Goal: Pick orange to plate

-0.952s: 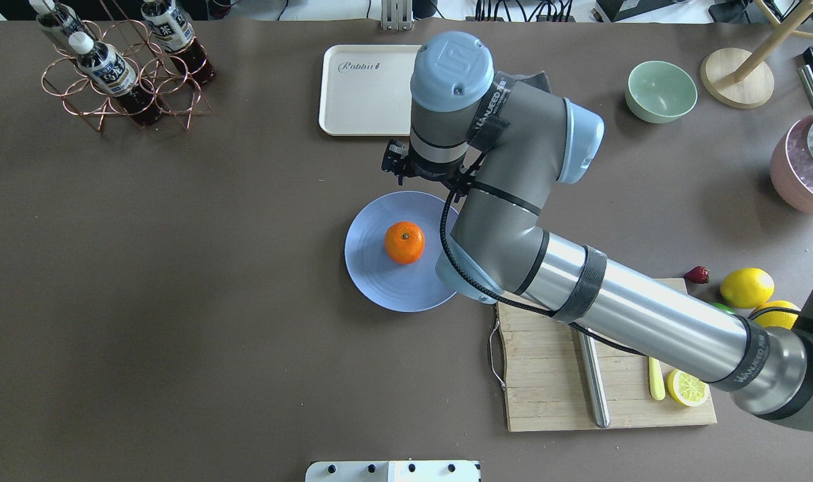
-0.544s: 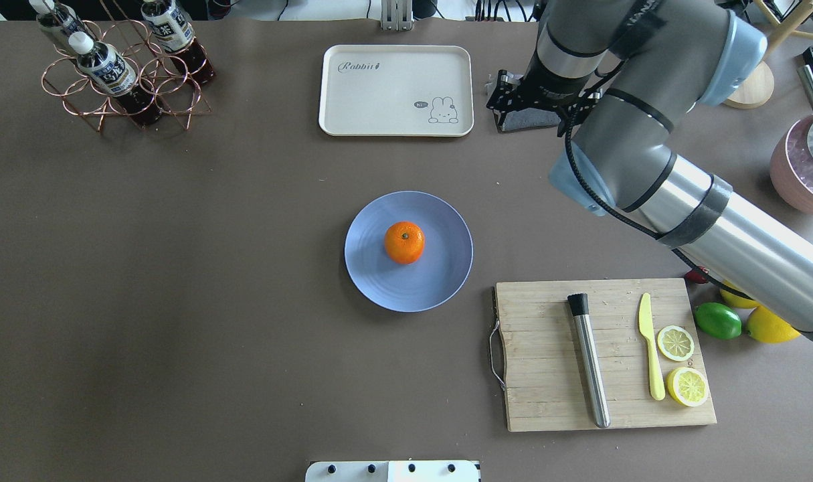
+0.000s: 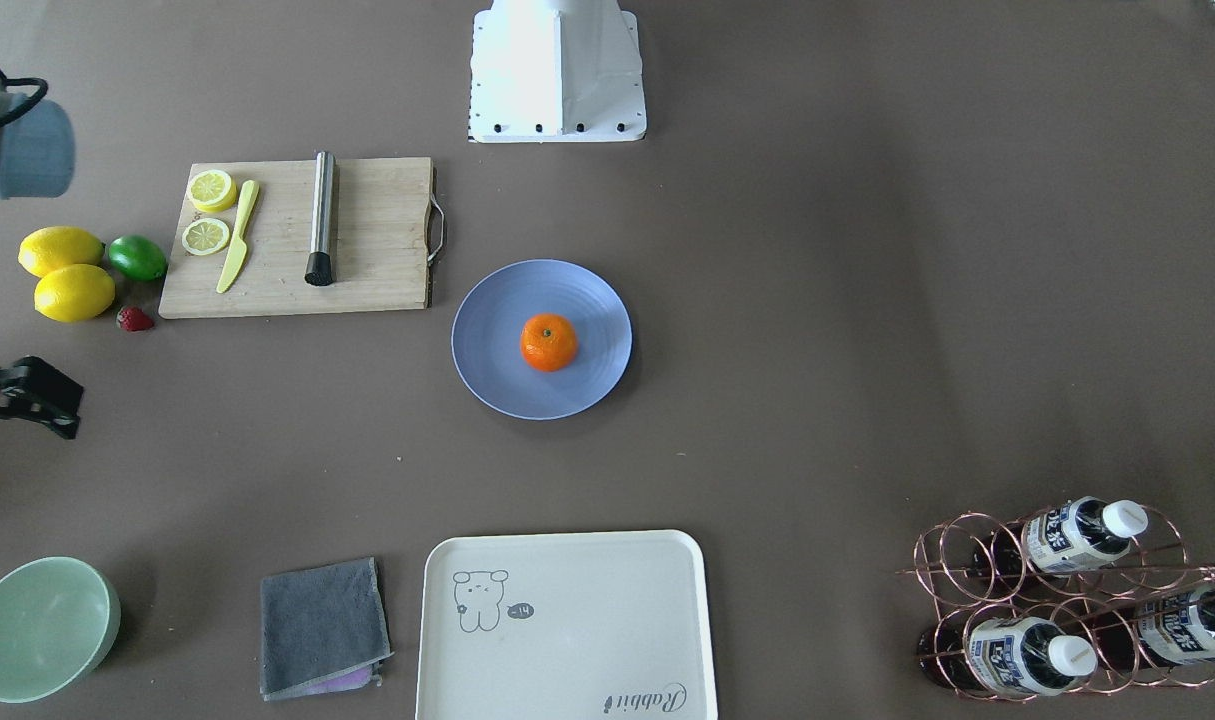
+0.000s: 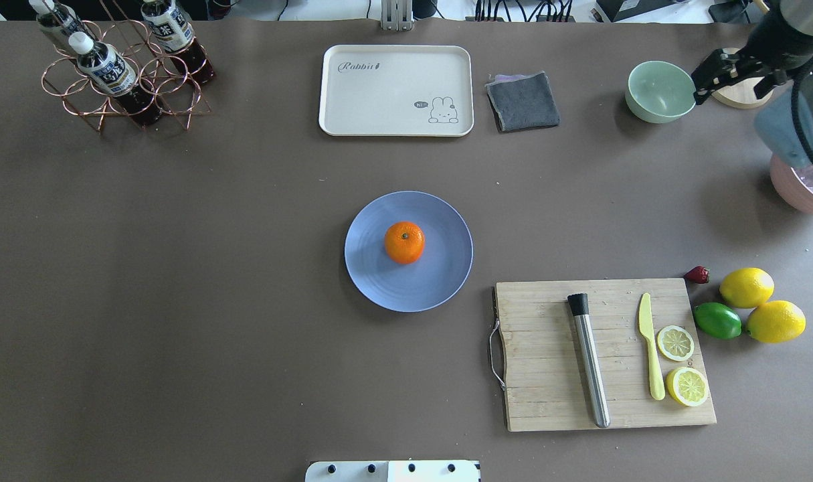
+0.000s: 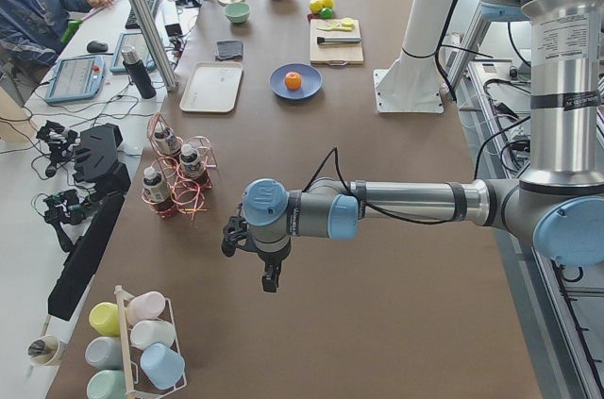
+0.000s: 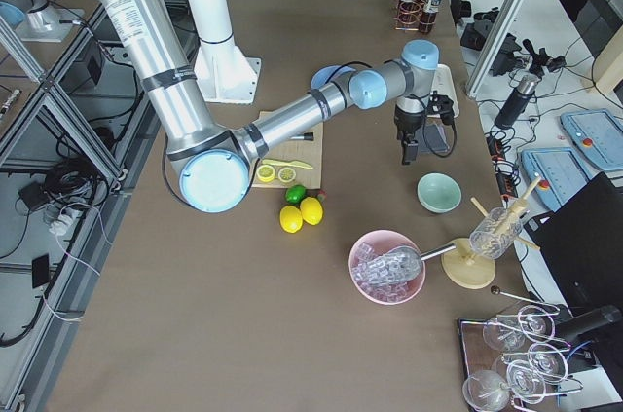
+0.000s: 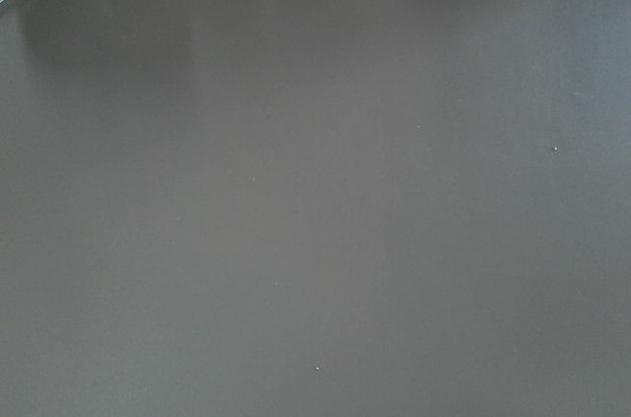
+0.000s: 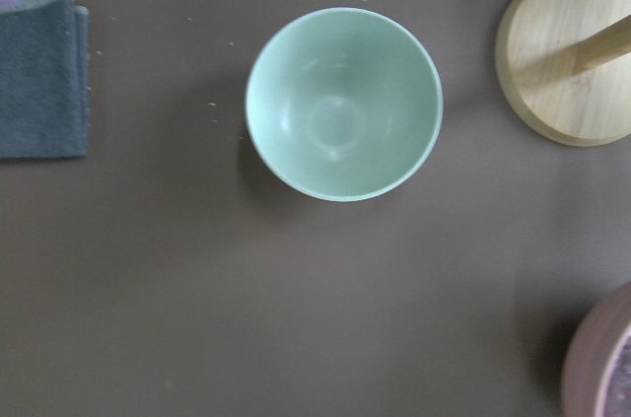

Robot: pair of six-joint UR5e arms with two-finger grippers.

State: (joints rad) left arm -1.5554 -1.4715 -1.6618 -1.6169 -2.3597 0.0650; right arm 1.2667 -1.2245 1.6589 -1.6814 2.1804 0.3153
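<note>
From the front-facing camera, the orange (image 3: 548, 341) sat stem-dot up near the middle of the plate (image 3: 497, 350), and the plate lay flat on the tabletop (image 3: 867, 300). A wooden cutting board (image 3: 377, 240) lay just beside the plate, toward the robot's base. The right claw (image 3: 52, 410) showed only as a dark shape at the picture's left edge, well apart from the plate; whether its fingers were apart or together I could not tell.

In the overhead view the orange (image 4: 404, 242) rested on the plate (image 4: 439, 268), touched by nothing else. The right claw (image 4: 707, 84) hung at the far right corner, just beside the pale green bowl (image 4: 659, 90) — its jaws too dark and small to read.

From the table's left end, the left claw (image 5: 270, 278) pointed down over bare tabletop near the bottle rack (image 5: 175, 182), far from the orange (image 5: 293, 81); its state could not be told.

From the right end, the right claw (image 6: 409, 151) pointed down between the plate (image 6: 326, 76) and the bowl (image 6: 439, 192).

The left wrist camera showed only plain brown tabletop (image 7: 315, 180).

The right wrist camera looked straight down on the bowl (image 8: 343, 102), with a folded grey cloth (image 8: 39, 77) at one side and a round wooden base (image 8: 567, 57) at the other — no fingers in sight.
</note>
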